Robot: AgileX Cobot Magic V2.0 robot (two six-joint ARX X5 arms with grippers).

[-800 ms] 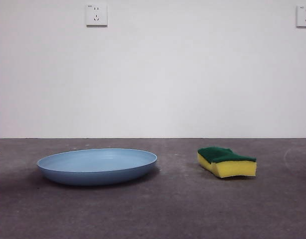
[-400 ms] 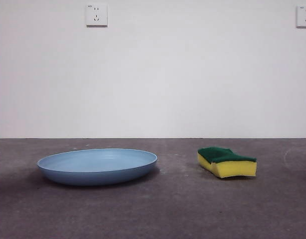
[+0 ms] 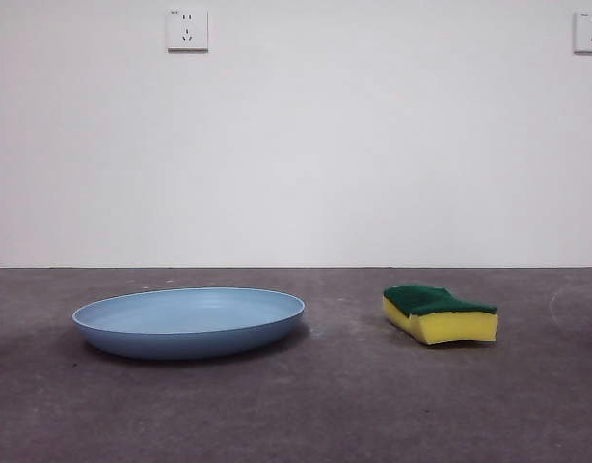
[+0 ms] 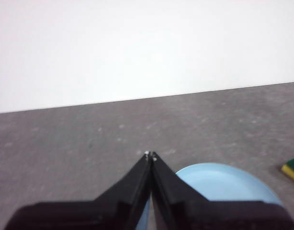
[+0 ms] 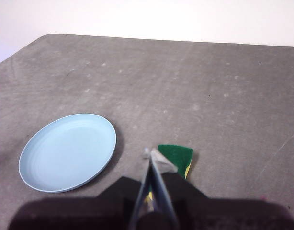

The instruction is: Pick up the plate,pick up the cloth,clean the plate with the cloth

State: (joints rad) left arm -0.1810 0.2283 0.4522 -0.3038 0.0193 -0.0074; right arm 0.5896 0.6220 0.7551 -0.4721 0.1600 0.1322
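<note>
Left pincer (image 4: 150, 155) pressed closed, empty, above plate (image 3: 188, 323). Right pincer (image 5: 151, 154) closed, empty, above cloth (image 3: 438, 313). Plate and cloth flat on desk (image 3: 335, 405), well apart. Judged step: pre-grasp. Next: open both, descend; low plate rim needs edge grip.

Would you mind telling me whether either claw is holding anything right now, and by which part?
Nothing is held. Both the left claw and the right claw are shut on nothing, above the table. The plate and sponge lie untouched.
</note>
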